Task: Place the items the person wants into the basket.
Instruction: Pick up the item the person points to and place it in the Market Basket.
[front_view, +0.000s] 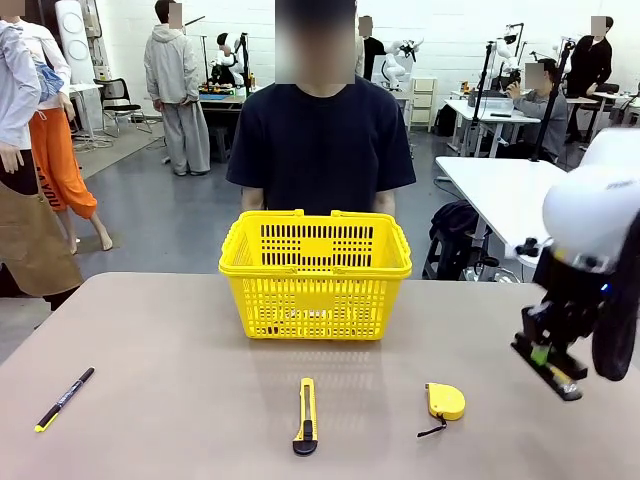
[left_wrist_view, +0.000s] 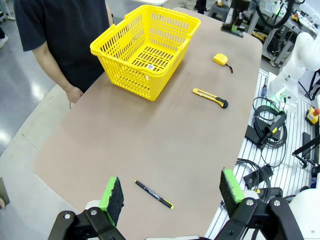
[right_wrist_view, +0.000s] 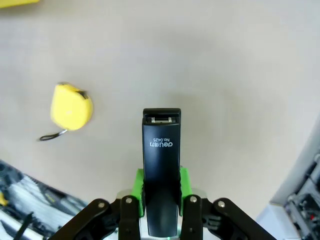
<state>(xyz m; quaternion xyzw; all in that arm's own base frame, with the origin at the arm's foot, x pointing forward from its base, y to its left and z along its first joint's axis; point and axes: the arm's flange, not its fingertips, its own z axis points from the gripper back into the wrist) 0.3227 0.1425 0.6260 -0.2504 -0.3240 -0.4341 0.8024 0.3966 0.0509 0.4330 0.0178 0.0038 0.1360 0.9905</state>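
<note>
Tan worktop (front_view: 150, 330) ran between the robot and the person (front_view: 320, 130), who stood behind the yellow basket (front_view: 315, 300) at its far side. The right fingers (right_wrist_view: 184, 181) were clamped on the black stapler (right_wrist_view: 161, 150), gripping it around its middle so that its body stuck out on both sides of the pads. In the front view it hung above the worktop's right part, well apart from the basket. The left fingers (left_wrist_view: 113, 196) stood wide apart above the thin pen (left_wrist_view: 153, 194), holding nothing. With the stapler sticking out on both sides of the grip, a quick swing could probably make it pivot or slip. Either end could also catch the basket's rim or a folded handle if carried too low. The tape measure (front_view: 445, 400) and the utility knife (front_view: 305, 415) lay near each other, both yellow, so a later grasp could take the wrong one.
</note>
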